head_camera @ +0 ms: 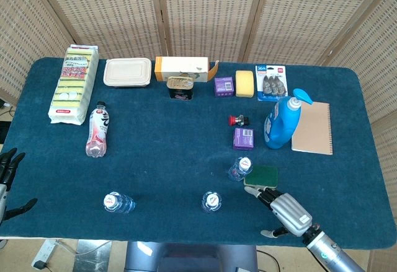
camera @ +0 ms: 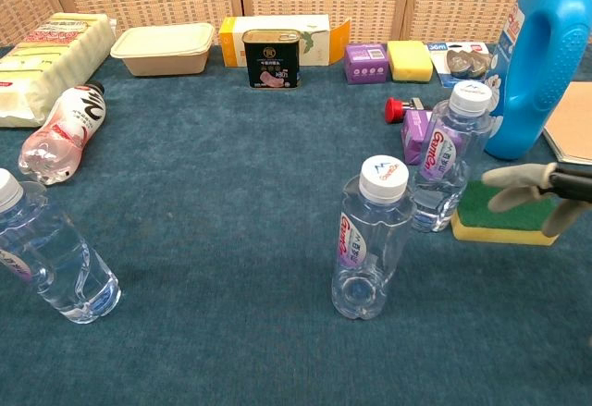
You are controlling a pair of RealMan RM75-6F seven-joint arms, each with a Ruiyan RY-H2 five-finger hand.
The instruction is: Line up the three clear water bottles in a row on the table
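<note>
Three clear water bottles with white caps stand upright on the blue table. One bottle [head_camera: 116, 202] [camera: 51, 258] is at the front left, one [head_camera: 211, 202] [camera: 370, 239] at the front middle, and the third [head_camera: 239, 168] [camera: 448, 158] a little farther back, beside a green sponge [head_camera: 261, 175] [camera: 507, 212]. My right hand [head_camera: 283, 212] [camera: 541, 191] hovers open, fingers spread, to the front right of the third bottle and just in front of the sponge, touching nothing. My left hand [head_camera: 7, 176] is open at the table's left front edge, far from every bottle.
A blue detergent bottle [head_camera: 283, 122], a notebook [head_camera: 312, 127], a purple box [head_camera: 244, 138] and a red-capped item [head_camera: 237, 120] stand behind the third bottle. A pink drink bottle [head_camera: 97, 130] lies at the left. Boxes, a tin and sponge packs line the back edge.
</note>
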